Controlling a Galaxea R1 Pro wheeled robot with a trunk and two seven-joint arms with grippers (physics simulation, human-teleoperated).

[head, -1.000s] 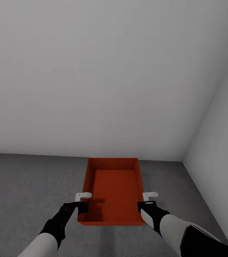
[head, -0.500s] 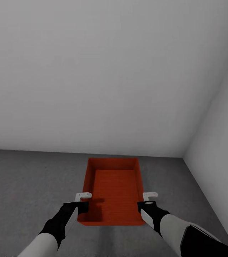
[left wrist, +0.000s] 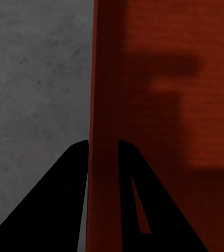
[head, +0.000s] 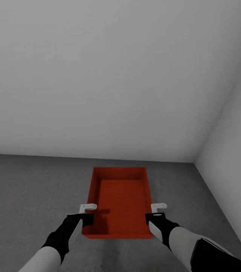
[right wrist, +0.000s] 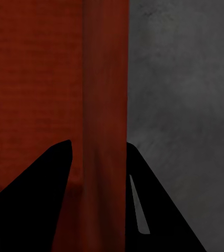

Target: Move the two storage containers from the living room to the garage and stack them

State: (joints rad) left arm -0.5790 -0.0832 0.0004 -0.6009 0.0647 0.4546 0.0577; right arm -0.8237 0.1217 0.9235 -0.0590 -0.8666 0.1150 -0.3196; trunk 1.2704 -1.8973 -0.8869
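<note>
An orange-red rectangular open-topped storage container with finely ribbed bottom (head: 120, 202) is held between both arms above the rough dark grey concrete floor (head: 26, 189), near the corner where two plain white walls (head: 109, 75) meet. The left pincer (head: 86, 217) is clamped on the container's left side wall close to its near corner; in the left wrist view its dark fingers (left wrist: 64, 210) sit on either side of that wall. The right pincer (head: 153, 217) grips the right side wall likewise, one finger (right wrist: 33, 205) inside, one outside
</note>
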